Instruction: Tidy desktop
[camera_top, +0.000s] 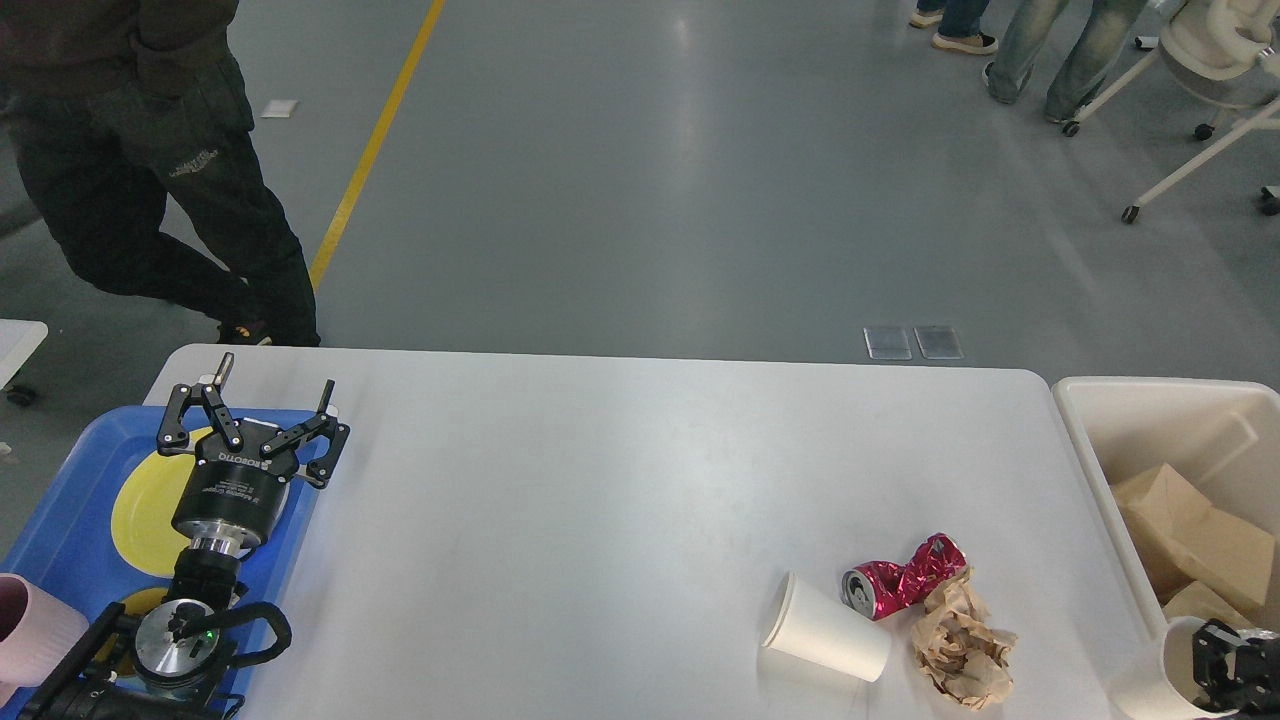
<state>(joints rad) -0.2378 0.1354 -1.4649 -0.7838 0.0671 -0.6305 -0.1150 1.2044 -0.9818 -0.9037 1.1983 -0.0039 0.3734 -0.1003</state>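
Right gripper (1225, 665) lower right, grasping white cup (1165, 680) beside cream bin (1100, 480), likely mid-disposal; left gripper (262, 405) released over blue tray (60, 530); next, lift clear of rim, drop inside.

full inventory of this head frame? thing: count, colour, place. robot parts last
desktop: 1, white, fills the lower middle
paper cup: 1, white, on its side, right part of the desktop
crushed can: 1, red, just behind the cup's closed end
crumpled paper: 1, brown, touching the can's near side
second cup: 1, white, bottom right corner
bin: 1, cream, right of the desktop, brown cardboard inside
tray: 1, blue, left edge
plate: 1, yellow, on the tray
mug: 1, pink, bottom left
people: legs and one lower torso, on the floor behind
left gripper: black, open, over the tray
right gripper: black, at the second cup, state unclear
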